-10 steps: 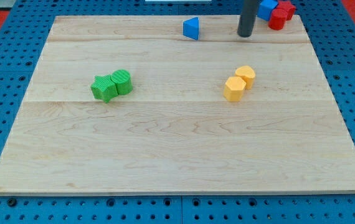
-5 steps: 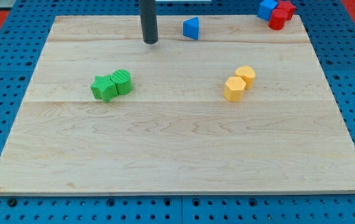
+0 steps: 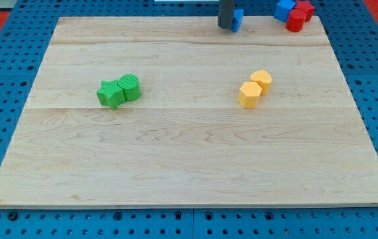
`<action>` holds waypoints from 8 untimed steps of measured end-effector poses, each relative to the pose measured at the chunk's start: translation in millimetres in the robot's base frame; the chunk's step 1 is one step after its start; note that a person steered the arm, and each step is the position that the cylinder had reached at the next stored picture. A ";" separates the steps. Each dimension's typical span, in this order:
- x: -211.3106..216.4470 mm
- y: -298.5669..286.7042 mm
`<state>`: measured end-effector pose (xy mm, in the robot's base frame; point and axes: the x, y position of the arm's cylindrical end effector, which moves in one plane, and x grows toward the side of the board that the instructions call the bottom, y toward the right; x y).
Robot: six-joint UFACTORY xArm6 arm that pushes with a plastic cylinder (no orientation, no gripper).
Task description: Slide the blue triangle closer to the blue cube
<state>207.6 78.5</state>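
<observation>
The blue triangle (image 3: pixel 239 20) sits near the board's top edge, partly hidden behind my rod. My tip (image 3: pixel 226 26) touches its left side. The blue cube (image 3: pixel 283 9) stands at the view's top right, to the right of the triangle and apart from it, pressed against the red blocks.
Two red blocks (image 3: pixel 299 14) sit at the top right corner beside the blue cube. A green star (image 3: pixel 111 93) and green cylinder (image 3: pixel 129 87) lie at the left middle. Two yellow blocks (image 3: pixel 254 88) lie right of centre. The wooden board (image 3: pixel 189 166) rests on a blue pegboard.
My tip swung from near the blue cube to the triangle's left, then moved right against it. The blue triangle has slid right and slightly up, toward the blue cube.
</observation>
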 end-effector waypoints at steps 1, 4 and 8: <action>-8.6 5.9; -14.3 -37.5; -15.1 81.8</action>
